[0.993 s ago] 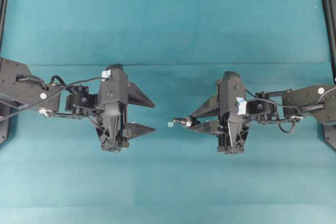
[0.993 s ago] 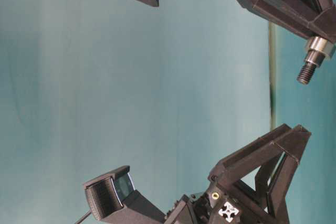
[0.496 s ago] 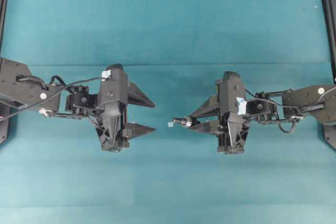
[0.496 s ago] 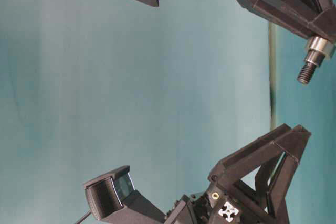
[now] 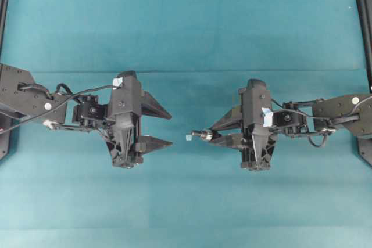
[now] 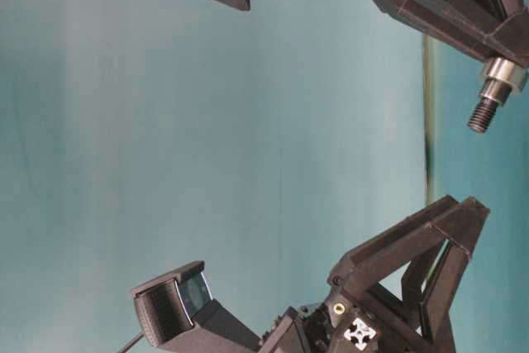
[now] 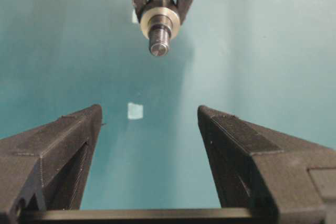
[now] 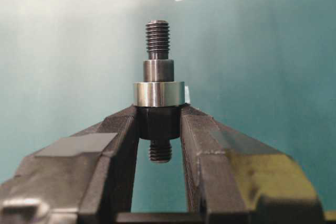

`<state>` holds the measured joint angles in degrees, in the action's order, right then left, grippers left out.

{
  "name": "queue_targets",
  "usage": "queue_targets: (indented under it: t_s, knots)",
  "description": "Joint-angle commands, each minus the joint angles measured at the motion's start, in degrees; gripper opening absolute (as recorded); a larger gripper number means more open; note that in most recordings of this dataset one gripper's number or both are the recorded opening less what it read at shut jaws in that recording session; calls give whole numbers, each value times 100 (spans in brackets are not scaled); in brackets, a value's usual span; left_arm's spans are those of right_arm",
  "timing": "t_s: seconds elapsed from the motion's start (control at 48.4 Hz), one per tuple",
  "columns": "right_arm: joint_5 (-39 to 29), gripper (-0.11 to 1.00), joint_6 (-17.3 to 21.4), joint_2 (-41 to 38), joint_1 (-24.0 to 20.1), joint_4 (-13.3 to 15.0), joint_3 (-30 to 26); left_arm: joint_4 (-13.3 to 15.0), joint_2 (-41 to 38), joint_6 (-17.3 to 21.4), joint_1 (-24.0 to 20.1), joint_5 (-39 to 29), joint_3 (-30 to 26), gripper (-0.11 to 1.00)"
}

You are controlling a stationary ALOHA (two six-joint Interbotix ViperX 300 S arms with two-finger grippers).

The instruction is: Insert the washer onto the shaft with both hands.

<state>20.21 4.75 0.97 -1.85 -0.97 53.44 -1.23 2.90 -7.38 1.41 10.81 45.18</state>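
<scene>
Nothing has moved since the earlier frames. Right of centre in the overhead view, the right gripper (image 5: 212, 136) stays clamped on the shaft (image 8: 158, 95), with the washer (image 8: 158, 93) already seated on it against the fingertips. The left gripper (image 5: 164, 128), left of centre, hangs spread and empty. Judged finished; best done by keeping the clamp steady so the ring cannot slide off.

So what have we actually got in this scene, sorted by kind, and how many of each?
Black robot grippers: 2, the left gripper open and empty, the right gripper shut on the shaft.
Dark threaded shaft: 1.
Silvery washer: 1, already sitting on the shaft.
Small pale tape squares on the teal table: at least 1 visible.
Total: 5 things.
</scene>
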Motion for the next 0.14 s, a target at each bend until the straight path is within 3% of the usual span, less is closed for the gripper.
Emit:
queue_targets:
  t_s: [0.0, 0.124]
  knots:
    - [35, -1, 26, 62, -18, 9, -88, -9, 97, 0, -9, 35, -62, 79]
    - [35, -1, 26, 62, -18, 9, -88, -9, 97, 0, -9, 35, -70, 79]
